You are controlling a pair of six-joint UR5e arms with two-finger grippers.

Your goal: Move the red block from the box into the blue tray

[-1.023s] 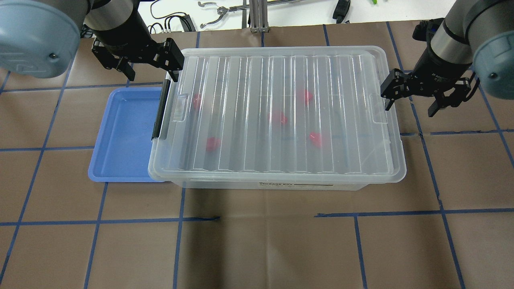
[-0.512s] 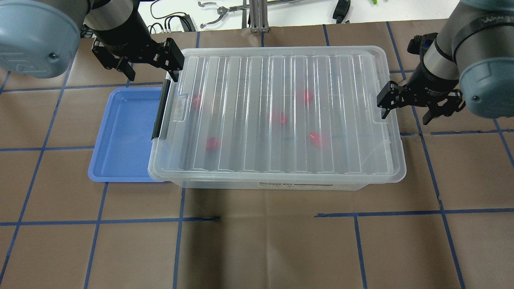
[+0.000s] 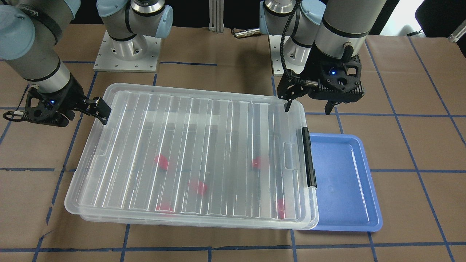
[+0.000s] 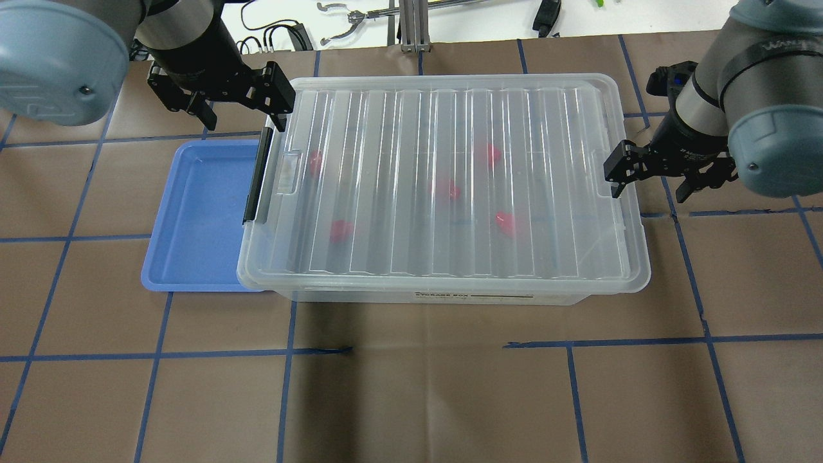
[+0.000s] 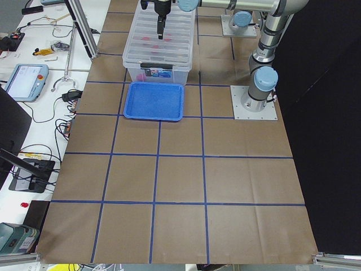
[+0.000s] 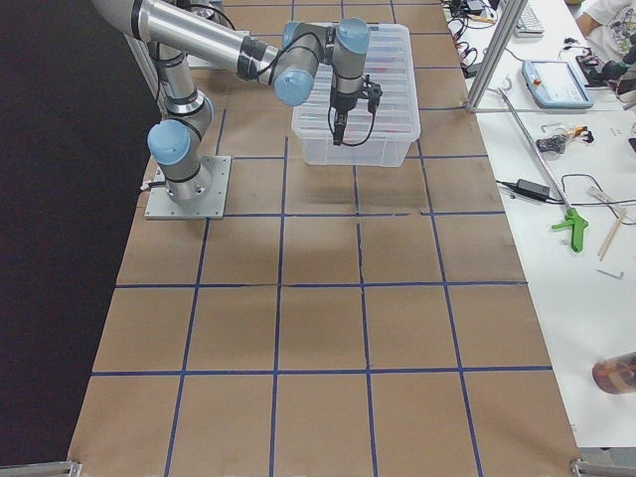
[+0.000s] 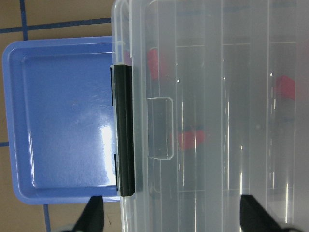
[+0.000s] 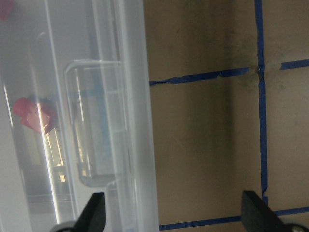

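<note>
The box (image 4: pixel 398 128) is a clear bin with its ribbed lid on and a black clip handle (image 4: pixel 257 177) at its left end. Several red blocks lie inside under the lid, one of them at the front left (image 4: pixel 341 230). The blue tray (image 4: pixel 199 212) lies flat at the box's left end, its right edge under the box rim. My left gripper (image 4: pixel 243 108) is open and empty above the box's far left corner. My right gripper (image 4: pixel 652 180) is open and empty. It straddles the lid's right edge (image 8: pixel 137 121), with one finger over the lid.
Brown paper with blue tape lines covers the table (image 4: pixel 411 386). Tools and cables lie on the white bench (image 4: pixel 360 19) beyond the far edge. In the left wrist view the clip handle (image 7: pixel 124 130) runs between the tray (image 7: pixel 63 121) and the lid.
My right gripper has moved down at the box's right end; its inner finger now reaches over the lid's edge. The left arm, box, tray and blocks have not moved.
</note>
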